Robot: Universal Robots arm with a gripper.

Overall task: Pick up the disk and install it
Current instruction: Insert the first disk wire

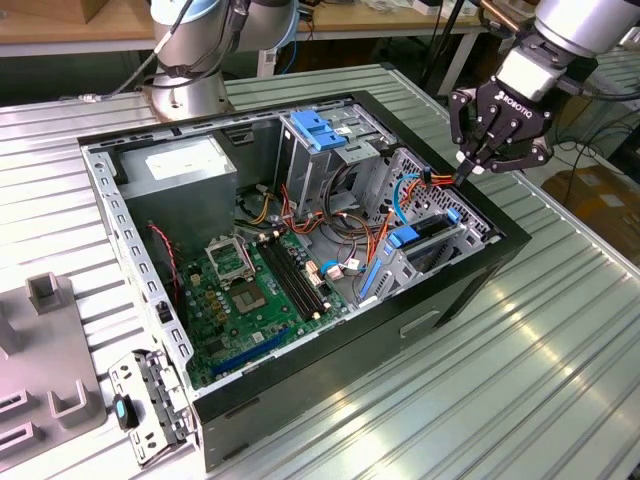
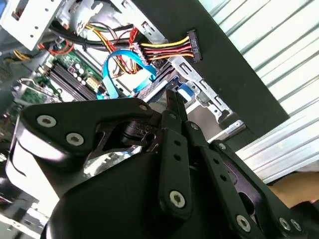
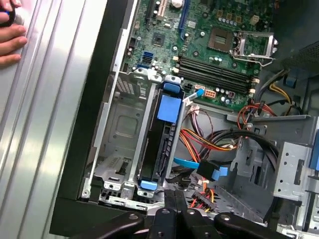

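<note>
Disk is seen standing on edge in its bay at the case corner, blue rails at both ends. Rigid, fairly heavy and shock-sensitive, it is best held by its side rails. The gripper hangs above with fingers together, empty.

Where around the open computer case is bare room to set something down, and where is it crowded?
Bare ribbed table lies along the computer case on the exterior view's right. Inside is crowded: cables fill the gap between motherboard and drive bay, under the tool.
</note>
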